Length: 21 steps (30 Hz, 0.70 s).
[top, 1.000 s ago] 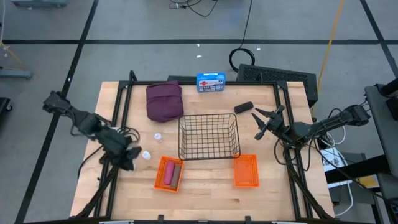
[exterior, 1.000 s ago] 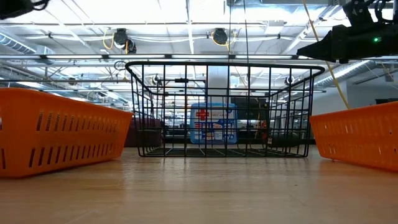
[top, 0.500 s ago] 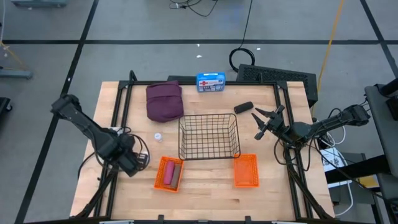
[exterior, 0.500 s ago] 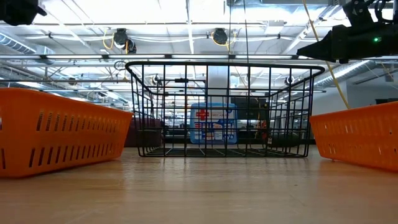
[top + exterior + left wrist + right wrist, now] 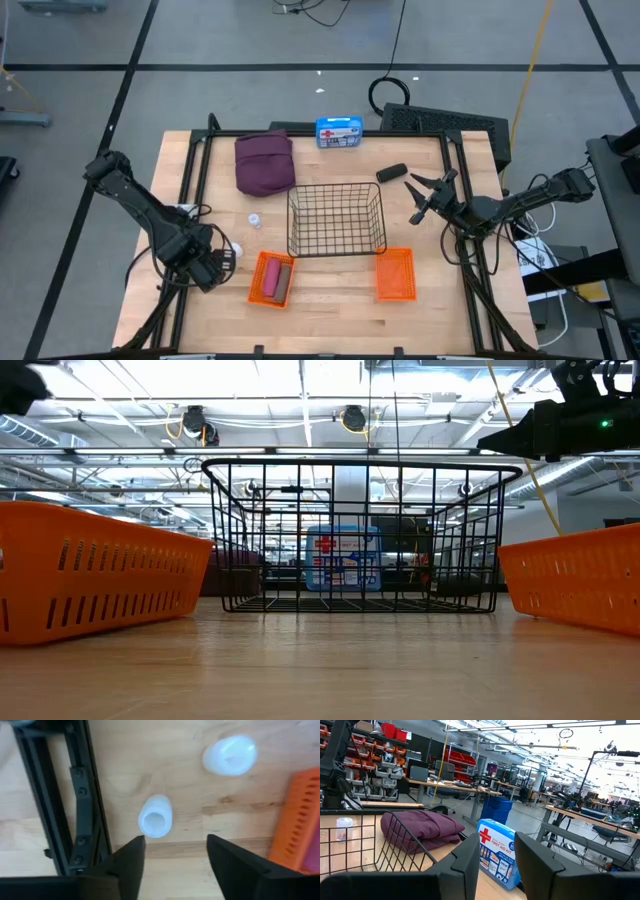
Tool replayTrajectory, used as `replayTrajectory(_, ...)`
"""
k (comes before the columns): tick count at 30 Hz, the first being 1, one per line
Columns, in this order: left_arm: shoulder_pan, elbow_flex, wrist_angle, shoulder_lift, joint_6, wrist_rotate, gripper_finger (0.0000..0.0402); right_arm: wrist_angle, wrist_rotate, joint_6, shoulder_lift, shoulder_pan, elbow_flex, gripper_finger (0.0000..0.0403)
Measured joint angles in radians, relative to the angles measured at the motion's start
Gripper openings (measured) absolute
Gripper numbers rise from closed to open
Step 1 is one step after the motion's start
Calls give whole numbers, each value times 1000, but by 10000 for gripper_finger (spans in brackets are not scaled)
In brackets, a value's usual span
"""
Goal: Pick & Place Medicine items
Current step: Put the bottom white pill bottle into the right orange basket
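The left gripper [image 5: 215, 262] is hanging low over the near left part of the wooden table [image 5: 330, 320], just beside the left orange basket [image 5: 271, 279]. In its wrist view its two dark fingers [image 5: 131, 865] are standing spread apart with nothing between them. Two small white bottles are sitting on the wood just ahead of those fingers: one bottle [image 5: 155, 816] is lying close to the fingertips without touching them, and the second bottle [image 5: 230, 755] is lying a little farther off, near the orange basket's edge [image 5: 297, 825]. A third white bottle [image 5: 254, 218] is standing alone between the gripper and the maroon pouch [image 5: 264, 163].

The pink cylinder [image 5: 274, 280] is lying inside the left orange basket. The pouch is resting at the far left of the table, beside the blue first aid box [image 5: 339, 132]. The dark-grey oblong piece [image 5: 391, 172] is lying on the table beyond the wire basket [image 5: 336, 219], which is sitting in the middle. A second orange basket [image 5: 395, 274] is standing to the right of the first one.

The right gripper [image 5: 418, 198] is hovering at the right edge of the table, near the dark-grey piece, its fingers [image 5: 462, 865] parted with a gap and holding nothing.
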Motion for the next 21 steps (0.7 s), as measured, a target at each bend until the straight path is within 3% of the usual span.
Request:
replayTrajectory(5, -41, -93, 91, 0, -61, 33, 255, 0, 0, 0, 0, 0, 0, 110)
replayTrajectory(21, -48, -246, 226, 0, -64, 21, 257, 0, 0, 0, 0, 0, 0, 110)
